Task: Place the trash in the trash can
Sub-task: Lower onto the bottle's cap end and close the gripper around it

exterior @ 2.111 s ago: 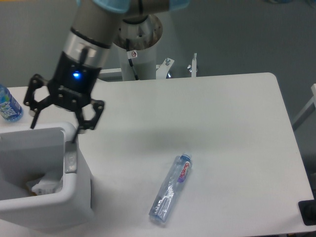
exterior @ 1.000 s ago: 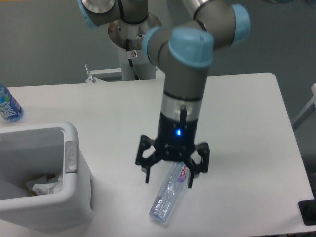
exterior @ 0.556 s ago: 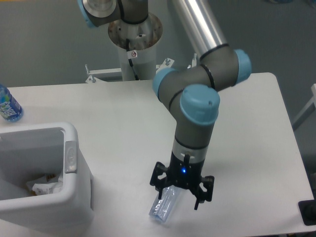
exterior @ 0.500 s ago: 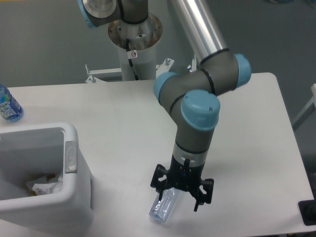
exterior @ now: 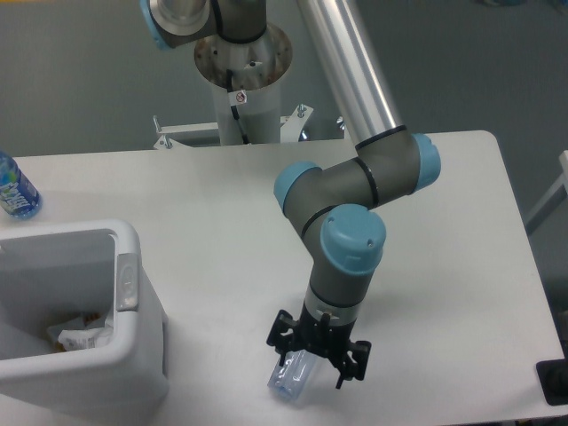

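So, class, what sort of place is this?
Probably a robotics lab or test bench. A robot arm on a pedestal works at a plain white table above a bare grey floor, with staged items: a white trash can and a flattened bottle.

- The claw (exterior: 318,359) covers most of the flattened bottle (exterior: 291,376); only its lower end shows, and its label is hidden.
- Whether the claw's fingers touch the bottle cannot be told.
- The trash can (exterior: 133,337) is cut off at the left edge.
- The crumpled wrapper (exterior: 78,336) inside is partly hidden by the can's wall.
- The blue-labelled water bottle (exterior: 15,191) is cropped at the left edge.
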Robot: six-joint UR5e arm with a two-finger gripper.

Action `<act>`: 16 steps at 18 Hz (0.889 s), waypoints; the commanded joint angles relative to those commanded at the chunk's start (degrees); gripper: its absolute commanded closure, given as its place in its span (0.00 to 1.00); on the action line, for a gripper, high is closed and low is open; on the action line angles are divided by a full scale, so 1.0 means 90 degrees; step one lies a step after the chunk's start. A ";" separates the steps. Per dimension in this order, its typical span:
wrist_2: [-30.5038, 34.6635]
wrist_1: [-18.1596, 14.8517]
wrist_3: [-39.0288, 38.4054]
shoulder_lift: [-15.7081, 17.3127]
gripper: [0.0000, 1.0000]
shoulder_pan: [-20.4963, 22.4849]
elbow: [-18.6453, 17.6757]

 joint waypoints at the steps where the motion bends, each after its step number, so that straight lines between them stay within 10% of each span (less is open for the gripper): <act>1: 0.0058 0.0000 0.0010 -0.0039 0.00 0.0000 0.0019; 16: 0.0742 0.0136 0.0137 -0.0478 0.00 -0.0342 0.0049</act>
